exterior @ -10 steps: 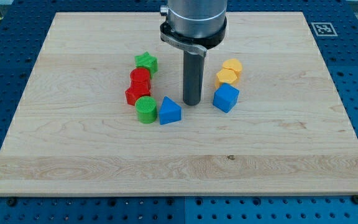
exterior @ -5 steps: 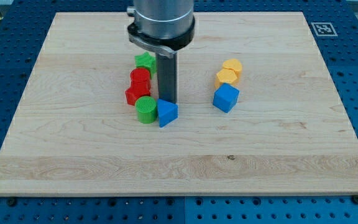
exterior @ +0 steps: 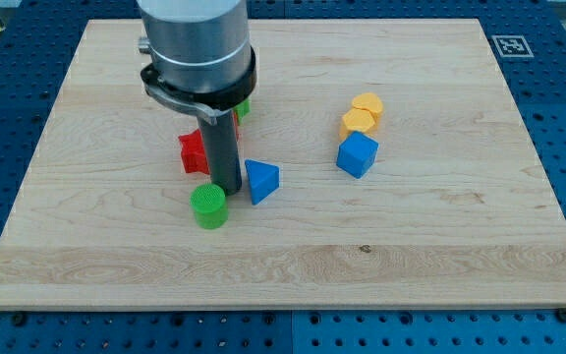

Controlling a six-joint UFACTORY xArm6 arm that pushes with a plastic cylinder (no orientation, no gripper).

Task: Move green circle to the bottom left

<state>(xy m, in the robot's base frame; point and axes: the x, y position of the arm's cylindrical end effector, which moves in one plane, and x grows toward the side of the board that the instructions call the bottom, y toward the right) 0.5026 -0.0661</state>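
The green circle block (exterior: 208, 206) stands on the wooden board (exterior: 440, 246), left of centre. My tip (exterior: 227, 189) rests just above and right of it, touching or nearly touching its upper right edge. A blue triangle block (exterior: 261, 181) lies right next to the tip on its right. A red block (exterior: 194, 150) sits above the green circle, partly hidden behind the rod. A sliver of a green block (exterior: 245, 104) shows behind the arm's body.
On the view's right stand two yellow blocks (exterior: 363, 114) stacked close together and a blue cube (exterior: 358, 154) just below them. A marker tag (exterior: 510, 45) sits at the board's top right corner.
My tip has moved left and down, from right of the blue triangle to between it and the green circle. The green circle has slid down-left, and the red star block shifted left.
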